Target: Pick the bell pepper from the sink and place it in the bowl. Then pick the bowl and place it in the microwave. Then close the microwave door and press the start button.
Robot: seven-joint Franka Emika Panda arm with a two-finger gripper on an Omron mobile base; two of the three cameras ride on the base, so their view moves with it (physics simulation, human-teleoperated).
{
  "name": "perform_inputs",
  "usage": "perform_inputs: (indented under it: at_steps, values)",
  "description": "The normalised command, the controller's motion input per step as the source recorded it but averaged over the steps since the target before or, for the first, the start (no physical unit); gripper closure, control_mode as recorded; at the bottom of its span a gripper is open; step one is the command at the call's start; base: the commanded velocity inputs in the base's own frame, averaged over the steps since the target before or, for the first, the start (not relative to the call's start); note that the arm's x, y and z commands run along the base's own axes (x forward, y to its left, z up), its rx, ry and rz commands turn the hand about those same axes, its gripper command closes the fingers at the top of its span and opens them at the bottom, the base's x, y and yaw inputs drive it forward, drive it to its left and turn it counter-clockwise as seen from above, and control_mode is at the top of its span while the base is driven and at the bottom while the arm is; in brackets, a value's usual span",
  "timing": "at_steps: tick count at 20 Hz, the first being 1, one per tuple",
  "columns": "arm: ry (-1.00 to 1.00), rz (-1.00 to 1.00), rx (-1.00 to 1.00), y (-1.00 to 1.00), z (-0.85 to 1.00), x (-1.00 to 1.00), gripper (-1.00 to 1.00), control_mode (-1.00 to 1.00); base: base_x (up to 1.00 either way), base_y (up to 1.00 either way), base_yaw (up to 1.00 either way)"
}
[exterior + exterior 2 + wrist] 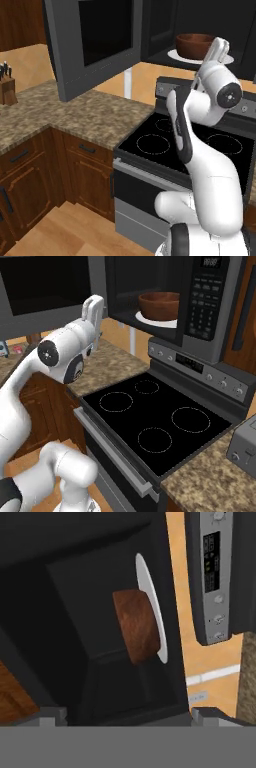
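The dark reddish-brown bowl (195, 45) (159, 305) (136, 626) rests on the white turntable plate (226, 59) (156, 321) (150, 592) inside the black microwave (205, 301). Swung wide to the left, the microwave door (67, 60) stands open. My gripper (129, 715) (219, 48) (93, 308) is open, out in front of the microwave's opening and apart from the bowl, with nothing between its fingers. The hand view is rolled sideways. The bell pepper and the sink are out of view.
A black cooktop (165, 140) (150, 416) lies under the microwave, its control panel (200, 368) (212, 562) at the back. Granite counter (75, 110) runs left, with a knife block (7, 87). A toaster (245, 448) stands at the right.
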Motion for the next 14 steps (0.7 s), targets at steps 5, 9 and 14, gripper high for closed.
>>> perform_inputs:
  at_steps: [5, 9, 14]
  values:
    - [0.09, 0.00, -0.02, 0.71, 0.00, -1.00, -1.00, -1.00, 0.00, 0.00, 0.00]
    - [0.16, 0.00, 0.00, 0.74, 0.02, -1.00, -1.00, -1.00, 0.00, 0.00, 0.00]
    - [0.10, 0.00, -0.05, 0.78, 0.00, -1.00, -1.00, -1.00, 0.00, 0.00, 0.00]
